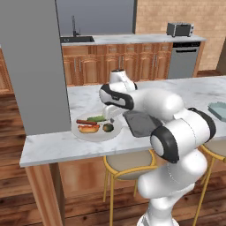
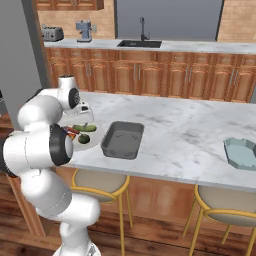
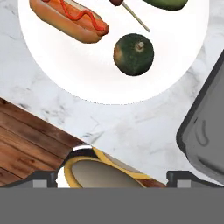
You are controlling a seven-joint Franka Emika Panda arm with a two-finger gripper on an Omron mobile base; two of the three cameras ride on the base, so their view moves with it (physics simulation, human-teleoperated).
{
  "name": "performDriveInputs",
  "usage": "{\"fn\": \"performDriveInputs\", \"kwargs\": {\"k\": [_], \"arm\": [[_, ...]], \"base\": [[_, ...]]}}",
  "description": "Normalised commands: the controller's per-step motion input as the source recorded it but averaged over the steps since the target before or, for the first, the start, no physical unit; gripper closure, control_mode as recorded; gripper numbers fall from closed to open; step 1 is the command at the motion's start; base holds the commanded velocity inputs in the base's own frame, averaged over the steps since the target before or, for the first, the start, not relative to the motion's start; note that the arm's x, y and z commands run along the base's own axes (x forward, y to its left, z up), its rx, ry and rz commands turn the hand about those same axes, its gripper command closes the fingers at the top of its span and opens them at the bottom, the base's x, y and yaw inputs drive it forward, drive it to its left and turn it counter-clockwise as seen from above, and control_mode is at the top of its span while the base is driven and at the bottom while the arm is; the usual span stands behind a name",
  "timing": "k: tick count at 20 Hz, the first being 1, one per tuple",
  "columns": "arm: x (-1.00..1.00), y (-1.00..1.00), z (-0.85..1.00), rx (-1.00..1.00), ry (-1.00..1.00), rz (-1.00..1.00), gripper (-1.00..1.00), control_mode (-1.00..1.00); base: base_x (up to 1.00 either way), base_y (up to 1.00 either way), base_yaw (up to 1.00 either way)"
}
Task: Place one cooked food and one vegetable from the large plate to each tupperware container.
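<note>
The large off-white plate (image 3: 87, 70) lies on the marble counter and holds a hot dog (image 3: 68, 17), a sausage on a skewer (image 3: 135, 17), a dark green round squash (image 3: 133, 54) and a long green vegetable (image 3: 168, 3). My gripper (image 1: 109, 115) hovers just above the plate's near-right part, open, with nothing between its fingertips (image 3: 43, 177). The dark grey tupperware container (image 1: 141, 122) sits right beside the plate (image 1: 99, 134). The pale blue-grey container (image 2: 242, 152) rests far along the counter.
Yellow-legged stools (image 1: 128, 165) stand under the counter's front edge (image 3: 52, 118). A grey pillar (image 1: 33, 66) rises at the counter's left end. Bare marble (image 2: 185, 130) lies between the two containers. Cabinets, sink and toaster line the back wall.
</note>
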Motion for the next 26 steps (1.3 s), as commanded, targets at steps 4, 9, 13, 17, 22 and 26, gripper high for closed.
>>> {"fn": "performDriveInputs", "kwargs": {"k": [4,9,13,17,22,26], "arm": [[0.19,0.11,-0.27,0.0,0.0,0.05,-1.0,-1.0],[0.1,0.13,-0.37,0.0,0.0,0.06,-1.0,-1.0],[0.16,0.0,-0.5,0.0,0.0,0.06,-1.0,-1.0],[0.24,0.0,-0.35,0.0,0.0,0.04,-1.0,-1.0],[0.23,0.0,-0.05,0.0,0.01,0.03,-1.0,-1.0],[0.38,0.0,-0.01,0.0,0.02,0.01,-1.0,-1.0]], "base": [[0.0,0.0,0.0],[0.0,0.0,0.0],[0.0,0.0,0.0],[0.0,0.0,0.0],[0.0,0.0,0.0],[0.0,0.0,0.0]]}}
